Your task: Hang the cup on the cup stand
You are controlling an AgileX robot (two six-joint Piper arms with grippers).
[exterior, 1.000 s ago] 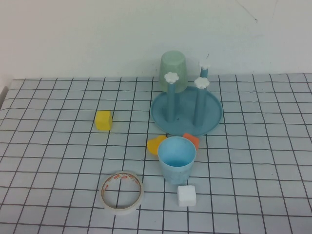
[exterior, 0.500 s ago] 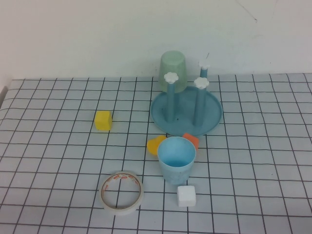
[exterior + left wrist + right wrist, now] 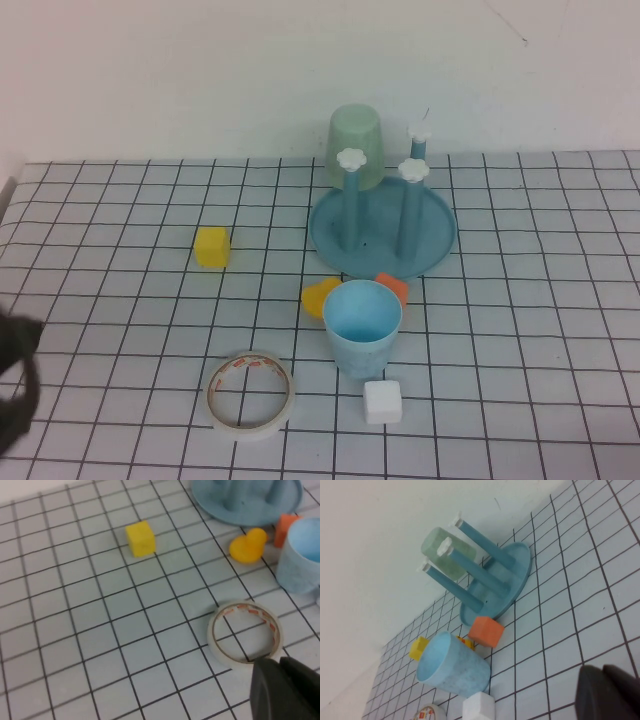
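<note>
The light blue cup (image 3: 362,325) stands upright, mouth up, near the middle of the table; it also shows in the left wrist view (image 3: 302,555) and the right wrist view (image 3: 452,667). The cup stand (image 3: 430,235) sits behind it, a round teal tray with blue pegs and white flower caps (image 3: 517,575). A pale green cup (image 3: 355,145) hangs upside down on a back peg. My left gripper (image 3: 12,385) is at the table's front left edge, shut and empty (image 3: 278,664), near a tape roll. My right gripper (image 3: 601,671) is shut and empty, out of the high view.
A tape roll (image 3: 213,396) lies front left of the cup. A white cube (image 3: 382,401) sits just in front of the cup. A yellow toy (image 3: 320,297) and an orange block (image 3: 393,287) lie between cup and stand. A yellow cube (image 3: 212,246) sits further left.
My left arm has come into the high view at the bottom left corner. The cup, the stand and the small objects have not moved.
</note>
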